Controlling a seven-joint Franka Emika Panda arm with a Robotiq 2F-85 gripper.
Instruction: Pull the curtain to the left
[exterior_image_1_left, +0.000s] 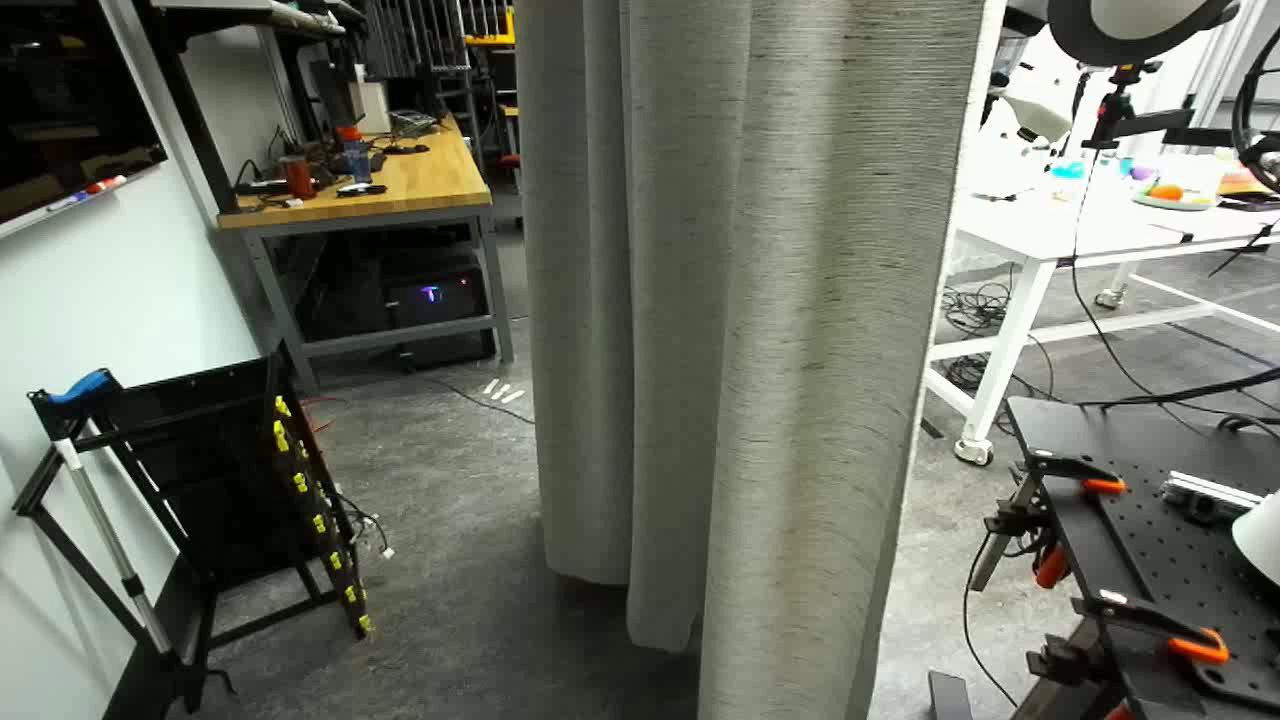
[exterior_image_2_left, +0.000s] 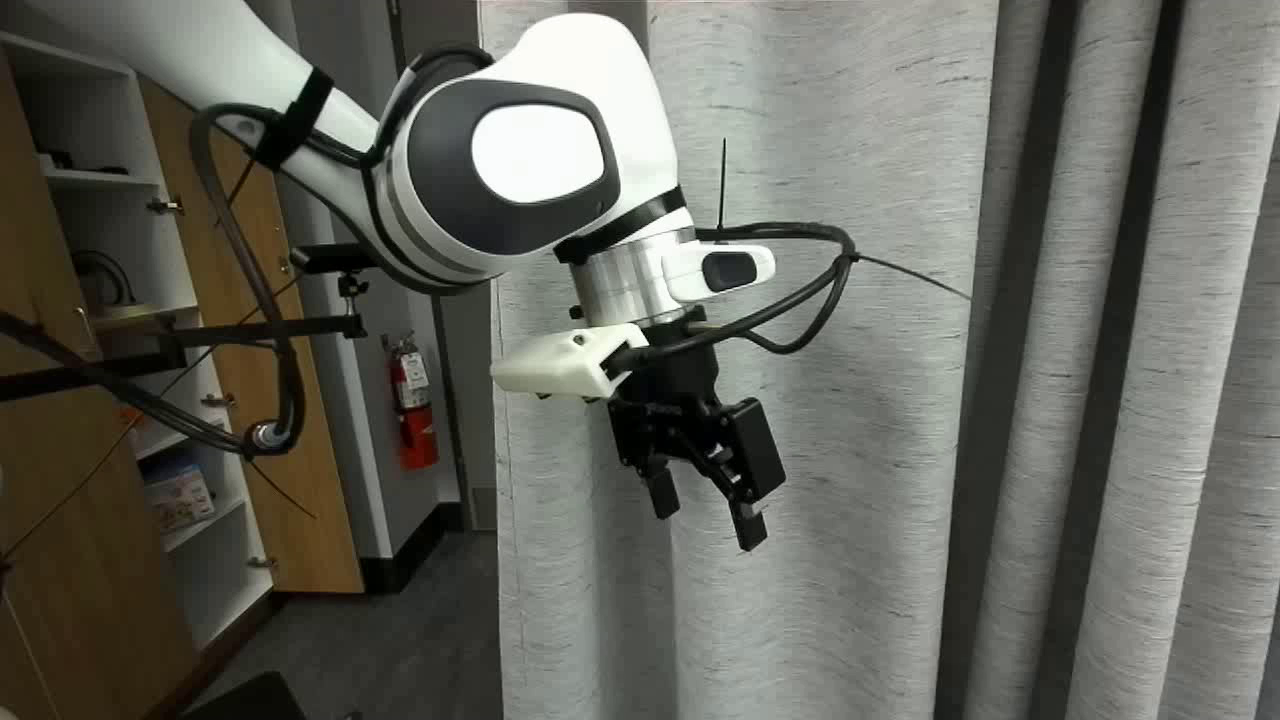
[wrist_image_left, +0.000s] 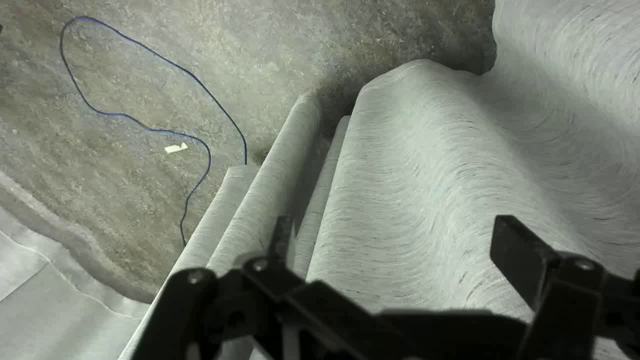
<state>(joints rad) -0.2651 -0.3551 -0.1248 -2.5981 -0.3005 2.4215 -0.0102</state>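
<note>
The curtain (exterior_image_2_left: 830, 480) drops in deep upright folds behind the gripper (exterior_image_2_left: 706, 508), pale grey cloth streaked with fine dark flecks. From where I look, its side edge hangs to the left of the gripper and the tighter folds bunch to the right. The gripper's fingers (exterior_image_2_left: 750, 525) are spread well apart and have hold of nothing; cloth shows in the gap beyond them, and whether either one brushes it I can't tell. A white robot arm (exterior_image_2_left: 560, 60) slopes down to the gripper from the upper left.

Past the gripper, the hem (wrist_image_left: 415, 70) ends over a mottled grey-brown floor (wrist_image_left: 150, 80), where a thin blue cord (wrist_image_left: 190, 74) lies in a loose loop with a small pale scrap (wrist_image_left: 175, 148) just beside it. Well to the left of the gripper stands a cupboard (exterior_image_2_left: 100, 100), its wooden door (exterior_image_2_left: 270, 400) open, and nearer in, a red fire extinguisher (exterior_image_2_left: 417, 437) hangs by a grey wall (exterior_image_2_left: 400, 500).

In an exterior view I also see a wooden bench (exterior_image_1_left: 430, 170) left of the curtain, and a white bench (exterior_image_1_left: 1040, 220) and a black, hole-dotted bench (exterior_image_1_left: 1140, 540) right of it; how these lie from the gripper I can't tell.
</note>
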